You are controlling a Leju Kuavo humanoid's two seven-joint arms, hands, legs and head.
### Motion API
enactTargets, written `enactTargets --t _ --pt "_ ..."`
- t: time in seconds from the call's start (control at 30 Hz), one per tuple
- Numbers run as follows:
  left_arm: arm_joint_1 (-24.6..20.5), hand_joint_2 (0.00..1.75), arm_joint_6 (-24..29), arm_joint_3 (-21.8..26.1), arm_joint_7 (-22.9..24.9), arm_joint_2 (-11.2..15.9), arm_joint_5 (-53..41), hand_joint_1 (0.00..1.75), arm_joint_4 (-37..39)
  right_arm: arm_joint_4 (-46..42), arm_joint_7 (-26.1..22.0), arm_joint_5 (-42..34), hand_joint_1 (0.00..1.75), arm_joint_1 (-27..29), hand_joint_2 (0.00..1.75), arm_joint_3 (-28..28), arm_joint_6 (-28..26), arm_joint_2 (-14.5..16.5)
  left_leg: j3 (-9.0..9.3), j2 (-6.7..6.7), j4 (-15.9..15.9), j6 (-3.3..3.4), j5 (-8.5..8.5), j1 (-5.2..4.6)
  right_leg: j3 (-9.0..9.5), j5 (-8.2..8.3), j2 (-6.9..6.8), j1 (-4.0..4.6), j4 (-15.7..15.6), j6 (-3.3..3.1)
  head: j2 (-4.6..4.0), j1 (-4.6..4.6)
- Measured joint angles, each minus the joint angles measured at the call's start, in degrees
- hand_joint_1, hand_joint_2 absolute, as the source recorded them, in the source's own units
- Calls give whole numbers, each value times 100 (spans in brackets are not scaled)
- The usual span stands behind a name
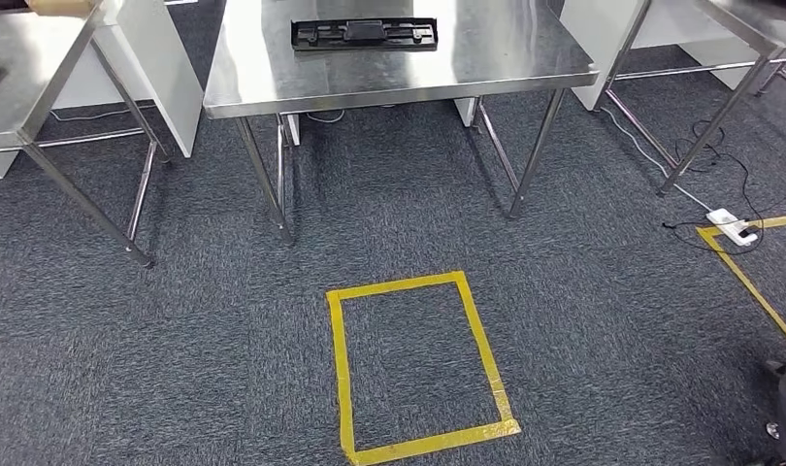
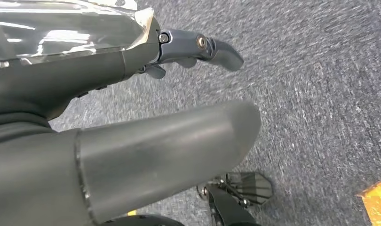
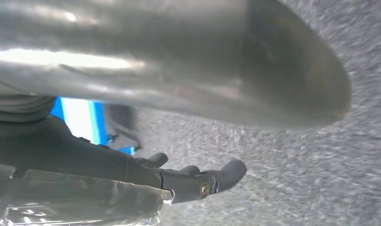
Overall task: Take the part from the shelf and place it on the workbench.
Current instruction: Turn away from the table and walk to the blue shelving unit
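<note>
From the head view, a long flat black plastic part [image 1: 364, 34] lies on the polished stainless-steel workbench [image 1: 273, 78], near the bench's far edge and about midway along it. On the grey carpet in front of the workbench, a rectangle of yellow floor tape [image 1: 415, 364] marks a standing spot; to the right of the bench a white power strip [image 1: 732, 224] trails black cable across the carpet. Judging by this, the part already rests where the task wants it — the main risk now is a needless re-grasp that drags it off the far edge, or a step sideways that snags the cable.

In the left wrist view, the left hand [image 2: 146, 117] hangs over carpet, well clear of the workbench. Its thick grey thumb and dark fingers [image 2: 212, 47] are spread apart with nothing between them.

In the right wrist view, the right hand [image 3: 179, 141] also hangs over carpet, fingers [image 3: 221, 176] extended away from the thumb and empty (a blue object [image 3: 80, 120] sits blurred behind it). Both wrist pictures are smeared, which suggests motion — a swinging arm close to the bench's legs could clip them.
</note>
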Motion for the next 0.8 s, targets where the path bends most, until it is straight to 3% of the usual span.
enactTargets --t 0.07,0.1,0.17,0.2,0.23,0.27,0.3,0.33,0.37,0.43,0.47,0.53,0.57,0.63,0.7,0.73,0.77,0.8 --pt "-13 0 -1 -13 12 -19 -26 0 2 0 54 -13 0 -63 0 -2 31 -15 -115 23 -102 51 177 19 -115 -146 14 21 126 -5 0 3" --pt "-18 0 -2 -21 12 -32 -43 0 3 0 96 -19 0 -92 0 -3 52 -26 -196 33 -148 65 266 36 -207 -354 24 29 322 -37 0 21" --pt "-23 0 2 -51 -10 -56 -95 0 3 -1 189 -36 0 -164 0 -3 101 -52 -369 44 -153 74 389 29 -392 -840 37 5 966 -82 0 58" --pt "-22 0 9 -73 -26 -73 -133 0 3 -2 233 -47 0 -202 0 -3 123 -68 -455 57 -150 61 460 28 -448 -944 37 -9 1311 -46 0 67" --pt "-22 0 22 -99 -38 -90 -173 0 3 -3 274 -61 0 -245 0 -4 146 -91 -544 70 -143 47 534 28 -456 -908 38 -24 1572 28 0 69" --pt "-22 0 36 -128 -44 -109 -211 0 3 -3 311 -76 0 -288 0 -5 167 -113 -635 81 -128 26 605 31 -397 -764 38 -39 1684 121 0 74" --pt "-24 0 49 -156 -47 -125 -252 0 3 -5 349 -91 0 -333 0 -6 188 -138 -725 88 -100 -2 669 37 -228 -579 37 -57 1577 205 0 75" --pt "-28 0 57 -187 -47 -136 -293 0 3 -8 391 -104 0 -383 0 -8 209 -158 -808 90 -58 -35 723 39 48 -473 38 -81 1247 253 0 82" --pt "-37 0 60 -219 -44 -143 -336 0 3 -9 432 -118 0 -440 0 -9 229 -170 -887 89 -5 -69 767 33 400 -503 42 -77 766 246 0 91" --pt "-68 0 50 -288 -30 -139 -411 0 0 -11 509 -139 0 -564 0 -12 266 -172 -991 81 90 -128 847 11 860 -727 53 -79 13 136 0 84" --pt "-86 0 33 -315 -18 -128 -436 0 -1 -11 541 -148 0 -618 0 -13 279 -163 -1033 78 124 -152 879 11 932 -811 56 -76 -104 89 0 75" --pt "-111 0 0 -346 12 -110 -460 0 0 -12 595 -155 0 -696 0 -14 303 -151 -1105 78 208 -225 885 31 807 -818 47 -124 7 47 0 55" --pt "-117 0 -11 -361 25 -106 -467 0 1 -13 619 -154 0 -727 0 -15 316 -150 -1163 76 316 -265 786 43 745 -803 41 -121 61 18 0 40" --pt "-124 0 -16 -400 40 -107 -491 0 1 -15 652 -141 0 -782 0 -16 343 -150 -1350 66 795 -302 382 51 635 -743 35 -89 92 -74 0 0" --pt "-128 0 -23 -433 59 -104 -510 0 1 -15 704 -116 0 -825 0 -17 373 -146 -1562 59 1443 -275 7 53 553 -675 29 -27 114 -149 0 -17" --pt "-128 0 -28 -444 73 -104 -514 0 1 -15 744 -101 0 -849 0 -16 389 -149 -1585 54 1615 -242 -43 44 510 -648 27 8 127 -173 0 -18" --pt "-127 0 -33 -455 87 -104 -517 0 1 -15 780 -90 0 -873 0 -16 403 -152 -1501 47 1581 -192 16 30 473 -627 27 46 138 -192 0 -18" --pt "-127 0 -37 -463 97 -104 -519 0 1 -15 808 -83 0 -898 0 -15 415 -154 -1314 36 1349 -123 150 6 451 -609 28 84 142 -208 0 -18"
